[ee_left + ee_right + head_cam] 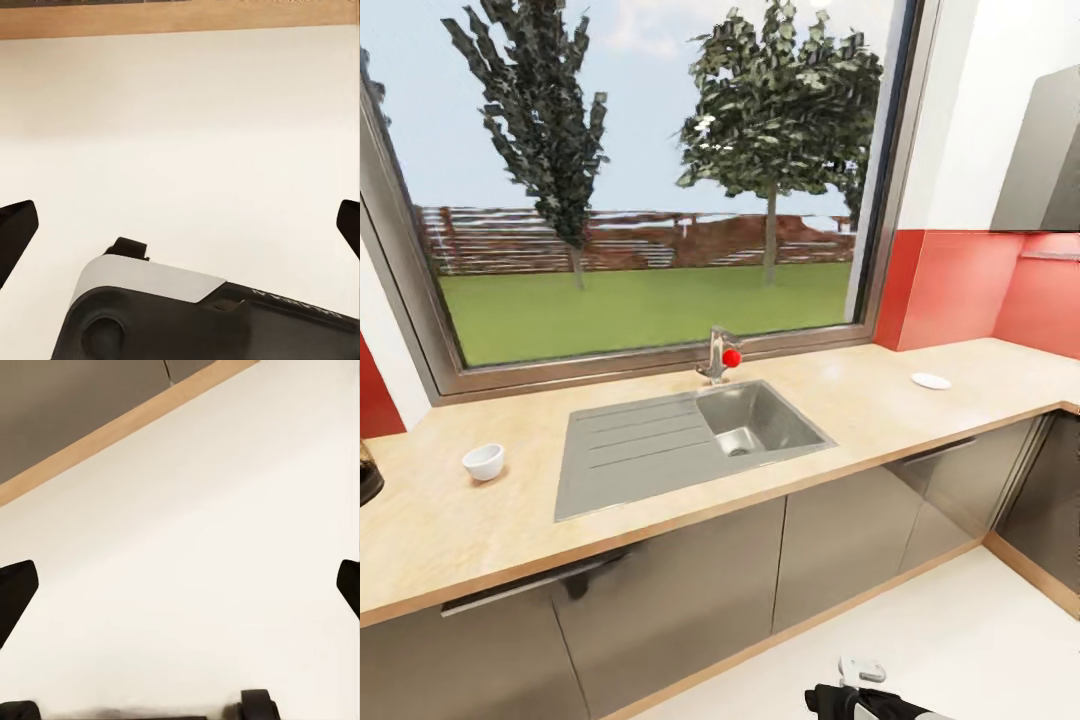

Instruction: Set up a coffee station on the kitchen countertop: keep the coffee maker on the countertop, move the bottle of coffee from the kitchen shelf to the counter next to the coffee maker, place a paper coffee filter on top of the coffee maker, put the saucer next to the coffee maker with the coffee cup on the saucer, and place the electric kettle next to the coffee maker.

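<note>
The long light wood-look countertop (840, 420) carries a steel sink (680, 440). A flat white saucer (931, 381) lies toward its right end, a small white cup (483, 462) near its left end. Both pincers, left pincer (180, 225) and right pincer (180, 585), gape wide, empty, over pale floor (225, 547).

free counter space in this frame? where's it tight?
The kitchen countertop has bare stretches: right of the sink up to the saucer, and along the front edge below the coffee cup. Past the saucer toward the corner is bare too. Tightest at the far left, where a dark object sits cut off at the frame edge.
</note>
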